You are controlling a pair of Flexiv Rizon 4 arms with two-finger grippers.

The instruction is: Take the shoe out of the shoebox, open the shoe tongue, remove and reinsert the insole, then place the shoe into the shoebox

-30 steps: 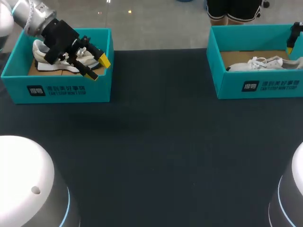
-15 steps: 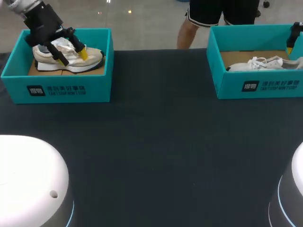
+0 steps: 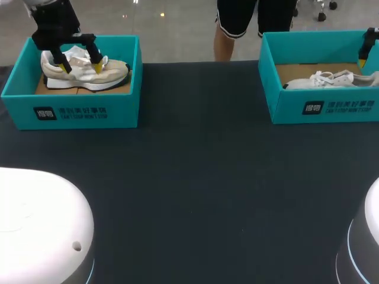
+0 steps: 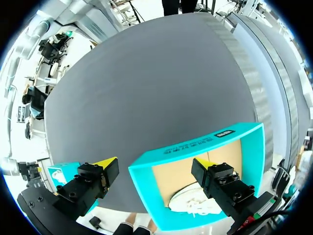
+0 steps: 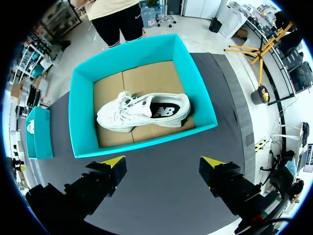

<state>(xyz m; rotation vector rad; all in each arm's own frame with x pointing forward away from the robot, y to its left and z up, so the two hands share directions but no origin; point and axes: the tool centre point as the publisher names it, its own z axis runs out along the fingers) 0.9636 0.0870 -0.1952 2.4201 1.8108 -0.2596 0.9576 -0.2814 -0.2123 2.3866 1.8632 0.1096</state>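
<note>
A beige shoe [image 3: 109,74] lies in the teal left shoebox [image 3: 77,112]. My left gripper [image 3: 80,65] hangs open right over the shoe's heel half, pointing down, with nothing held. In the left wrist view that gripper [image 4: 155,164] spans the box's end wall [image 4: 195,147], and only a bit of the shoe [image 4: 195,203] shows. A white shoe [image 5: 144,111] stands upright in the teal right shoebox [image 5: 146,139]. My right gripper [image 5: 163,161] stands open and empty, high above the table, just in front of that box.
The two shoeboxes stand at the table's far left and far right [image 3: 320,106], with dark tabletop [image 3: 195,177] between them. My right arm's end [image 3: 370,41] shows at the right edge over the right box's far corner.
My left gripper has swung back and to the left, from a tilt over the box's right end to pointing down over the shoe. The right arm has not moved.
</note>
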